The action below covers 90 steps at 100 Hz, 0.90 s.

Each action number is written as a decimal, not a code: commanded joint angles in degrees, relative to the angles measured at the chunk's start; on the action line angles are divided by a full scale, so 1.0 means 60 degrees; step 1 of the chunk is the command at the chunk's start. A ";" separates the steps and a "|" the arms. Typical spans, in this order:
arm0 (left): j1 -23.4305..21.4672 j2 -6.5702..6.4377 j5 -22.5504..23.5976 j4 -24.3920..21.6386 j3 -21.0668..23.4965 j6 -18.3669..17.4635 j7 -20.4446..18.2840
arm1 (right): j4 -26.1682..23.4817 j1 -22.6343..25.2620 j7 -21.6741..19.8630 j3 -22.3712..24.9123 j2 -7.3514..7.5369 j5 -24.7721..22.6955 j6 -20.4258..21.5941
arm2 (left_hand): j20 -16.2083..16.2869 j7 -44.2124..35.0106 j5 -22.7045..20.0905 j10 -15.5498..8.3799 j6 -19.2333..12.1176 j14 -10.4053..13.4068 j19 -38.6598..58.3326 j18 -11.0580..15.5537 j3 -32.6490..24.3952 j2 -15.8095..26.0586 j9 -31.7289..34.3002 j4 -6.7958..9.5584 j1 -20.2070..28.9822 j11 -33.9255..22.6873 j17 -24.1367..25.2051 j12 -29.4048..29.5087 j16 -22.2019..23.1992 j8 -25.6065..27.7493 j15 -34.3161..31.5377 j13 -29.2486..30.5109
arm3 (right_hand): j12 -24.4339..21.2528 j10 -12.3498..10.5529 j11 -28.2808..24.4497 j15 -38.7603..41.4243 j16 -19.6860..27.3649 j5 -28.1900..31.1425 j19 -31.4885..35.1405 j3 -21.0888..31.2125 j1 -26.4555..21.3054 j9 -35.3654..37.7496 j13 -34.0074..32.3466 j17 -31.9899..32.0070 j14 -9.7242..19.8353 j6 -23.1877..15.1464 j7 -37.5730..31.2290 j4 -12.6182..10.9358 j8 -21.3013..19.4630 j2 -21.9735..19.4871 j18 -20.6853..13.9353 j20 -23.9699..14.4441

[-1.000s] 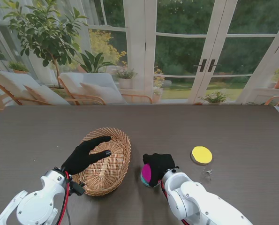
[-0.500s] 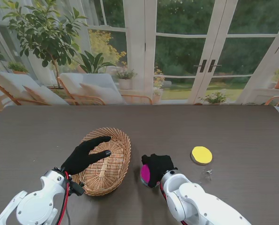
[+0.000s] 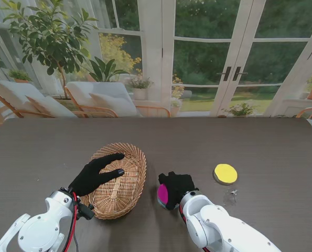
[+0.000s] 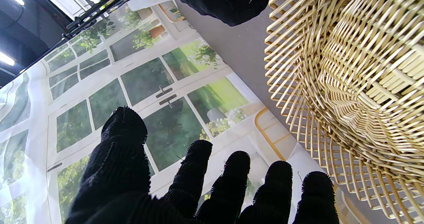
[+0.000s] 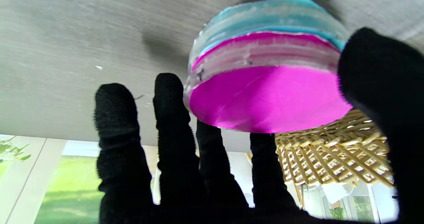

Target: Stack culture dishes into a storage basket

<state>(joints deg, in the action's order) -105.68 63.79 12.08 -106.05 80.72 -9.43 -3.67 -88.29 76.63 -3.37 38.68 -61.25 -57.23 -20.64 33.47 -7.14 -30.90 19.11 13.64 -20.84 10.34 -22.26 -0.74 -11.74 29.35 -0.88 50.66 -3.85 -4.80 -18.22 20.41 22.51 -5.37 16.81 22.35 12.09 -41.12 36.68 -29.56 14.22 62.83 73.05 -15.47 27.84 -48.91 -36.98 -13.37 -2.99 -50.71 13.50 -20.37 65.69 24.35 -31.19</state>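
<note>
Right hand [image 3: 176,185] grips the magenta dish [image 5: 268,98] by its rim, thumb against fingers, with a teal dish [image 5: 265,15] under it, mid-bench near the front edge beside the basket [image 3: 121,178]. Light, stiff, slick plastic, I'd guess: hold the rim level. Left hand [image 3: 95,173] hovers spread and empty above the basket. A yellow dish [image 3: 225,173] waits toward the right edge.

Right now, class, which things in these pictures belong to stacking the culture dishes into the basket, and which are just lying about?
Belong to the job:
- wicker basket
- magenta dish stacked with teal dish, held by right robot hand
- yellow dish
- left robot hand

Just lying about:
- small clear object near yellow dish
</note>
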 commanded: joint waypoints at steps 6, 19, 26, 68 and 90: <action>-0.0048 0.0017 -0.0043 -0.0084 0.0023 0.0036 -0.0206 | 0.0015 -0.0001 -0.0229 -0.0049 0.0020 -0.0066 0.0032 | 0.0073 -0.0034 -0.0212 0.0010 0.0064 0.0051 0.0058 0.0083 0.0187 0.0505 0.0062 0.0134 -0.0225 -0.0042 0.0007 -0.0039 0.0023 0.0069 -0.0005 0.0309 | 0.0047 -0.0126 -0.0134 -0.0006 0.0112 -0.0413 -0.0201 0.0330 0.0084 -0.0548 0.0424 0.0901 -0.0219 0.0002 -0.0218 -0.0423 -0.0061 -0.0221 0.0332 -0.0290; -0.0056 0.0016 -0.0053 -0.0088 0.0030 0.0047 -0.0217 | 0.0017 0.0000 -0.0281 -0.0040 0.0028 -0.0031 0.0045 | 0.0070 -0.0062 -0.0287 0.0037 0.0074 0.0033 0.0055 0.0083 0.0184 0.0496 0.0074 0.0133 -0.0195 -0.0042 0.0009 -0.0040 0.0023 0.0079 -0.0004 0.0313 | 0.0021 -0.0136 -0.0111 -0.0194 0.0236 -0.0616 -0.0376 0.0194 0.0308 -0.0846 0.0741 0.1156 -0.0320 0.0037 -0.0146 -0.0379 -0.0012 -0.0325 0.0454 -0.0261; -0.0055 0.0014 -0.0060 -0.0087 0.0032 0.0050 -0.0231 | 0.0036 -0.0007 -0.0283 -0.0036 0.0028 -0.0004 0.0079 | 0.0069 -0.0062 -0.0294 0.0016 0.0074 0.0045 0.0057 0.0083 0.0187 0.0503 0.0094 0.0132 -0.0197 -0.0047 -0.0001 -0.0042 0.0024 0.0079 -0.0006 0.0324 | -0.0038 -0.0168 -0.0057 -0.0465 0.0399 -0.0714 -0.0511 0.0108 0.0447 -0.0986 0.0902 0.1286 -0.0416 0.0004 -0.0070 -0.0342 0.0044 -0.0414 0.0504 -0.0239; -0.0049 0.0006 -0.0077 -0.0075 0.0033 0.0056 -0.0270 | -0.0003 0.0002 -0.0378 0.0090 0.0041 0.0099 0.0269 | 0.0061 -0.0082 -0.0366 0.0046 0.0092 0.0030 0.0055 0.0073 0.0191 0.0508 0.0135 0.0131 -0.0193 -0.0051 -0.0005 -0.0046 0.0027 0.0091 -0.0009 0.0347 | -0.0637 -0.0240 0.0721 -0.3118 0.1812 -0.1333 -0.1953 -0.0362 0.1533 -0.1730 0.2007 0.2267 -0.1025 0.0118 0.0473 -0.0090 0.0514 -0.1017 0.1003 0.0207; -0.0029 0.0001 -0.0097 -0.0058 0.0027 0.0057 -0.0302 | -0.0387 0.0402 -0.0422 0.0715 0.0110 -0.0302 0.0666 | 0.0061 -0.0086 -0.0386 0.0038 0.0082 0.0033 0.0058 0.0087 0.0195 0.0522 0.0161 0.0130 -0.0199 -0.0055 -0.0007 -0.0050 0.0030 0.0095 -0.0014 0.0362 | -0.0793 -0.0379 0.1007 -0.4048 0.2393 -0.1613 -0.3452 -0.2943 0.2065 -0.2296 0.2870 0.3661 -0.0644 0.0342 0.1882 -0.0629 0.0931 -0.5110 0.0445 0.0866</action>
<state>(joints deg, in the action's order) -105.74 63.73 11.74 -106.08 80.85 -9.27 -4.26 -89.18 78.15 -5.17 42.66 -61.06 -57.23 -17.48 33.47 -7.52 -32.98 19.19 14.23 -20.84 10.34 -22.26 -0.74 -11.74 29.61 -0.88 50.66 -3.85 -4.80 -18.22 20.40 22.64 -5.36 16.81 18.66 10.78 -35.15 13.24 -16.17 7.17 45.20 62.54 -5.18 16.97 -34.01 -36.24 -17.84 -2.35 -42.64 12.02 -15.45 41.45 27.42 -28.15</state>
